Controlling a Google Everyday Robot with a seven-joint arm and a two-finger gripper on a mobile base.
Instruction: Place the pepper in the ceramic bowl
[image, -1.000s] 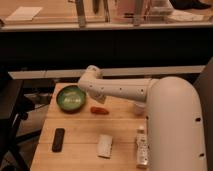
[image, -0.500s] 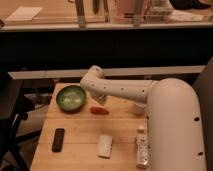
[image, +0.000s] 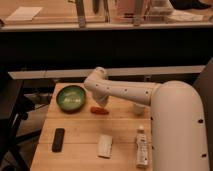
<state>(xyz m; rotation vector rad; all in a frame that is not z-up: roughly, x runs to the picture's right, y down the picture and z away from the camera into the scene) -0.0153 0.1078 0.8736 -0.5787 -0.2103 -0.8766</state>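
The small red-orange pepper lies on the wooden table, just right of the green ceramic bowl, which stands at the table's back left. My white arm reaches in from the right. Its gripper hangs under the arm's bent end, directly above and behind the pepper, close to it. The arm hides most of the gripper. The bowl holds nothing that I can make out.
A black remote-like bar lies at the front left. A white rectangular block lies at the front middle. A pale bottle lies at the front right. A dark chair stands left of the table.
The arm's bent end has moved a little to the right and down, towards the pepper. The pepper and the bowl have not moved.
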